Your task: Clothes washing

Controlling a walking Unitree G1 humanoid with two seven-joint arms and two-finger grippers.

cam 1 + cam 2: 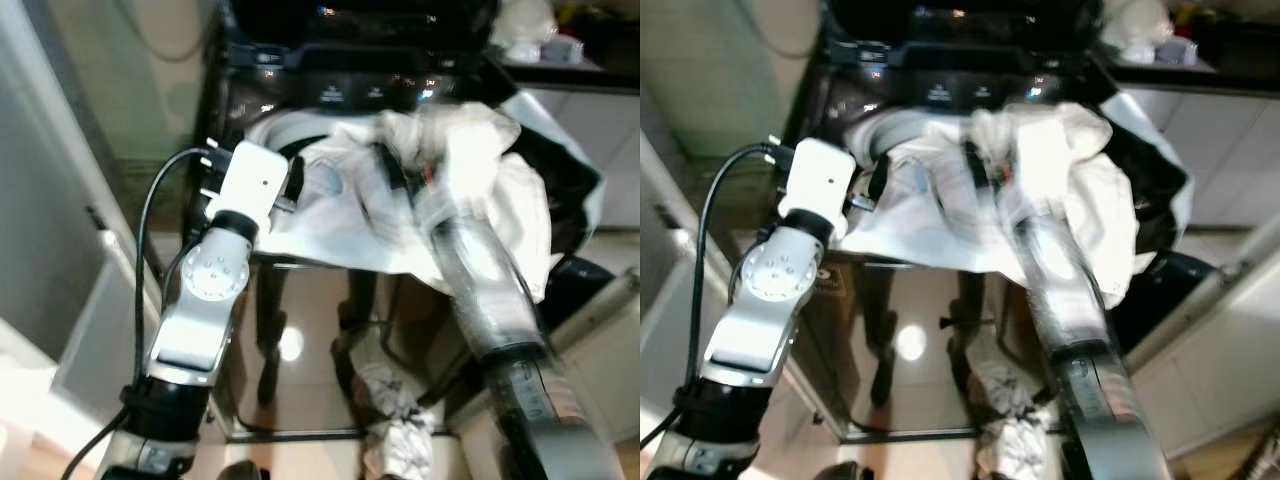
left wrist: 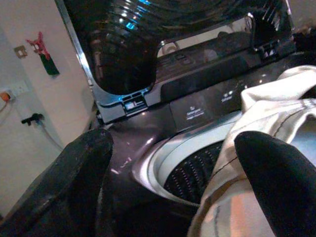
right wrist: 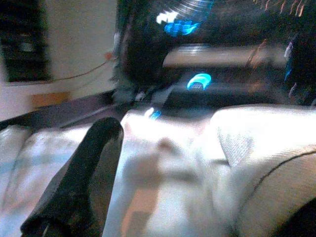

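A dark top-loading washing machine (image 1: pixel 370 95) stands before me with its lid (image 2: pixel 148 39) raised. A white and cream garment (image 1: pixel 470 170) lies heaped over the drum opening and hangs down the front edge. My left gripper (image 2: pixel 173 168) is open at the left side of the drum rim (image 2: pixel 153 168), one finger touching the garment's edge. My right arm (image 1: pixel 490 290) reaches into the heap, blurred. The right gripper (image 3: pixel 197 187) is open, with the cloth lying between its fingers (image 3: pixel 79 173).
A crumpled white cloth (image 1: pixel 395 420) lies on the tiled floor in front of the machine. White cabinets (image 1: pixel 600 130) stand on the right, and a wall with a socket (image 2: pixel 7 91) is close on the left.
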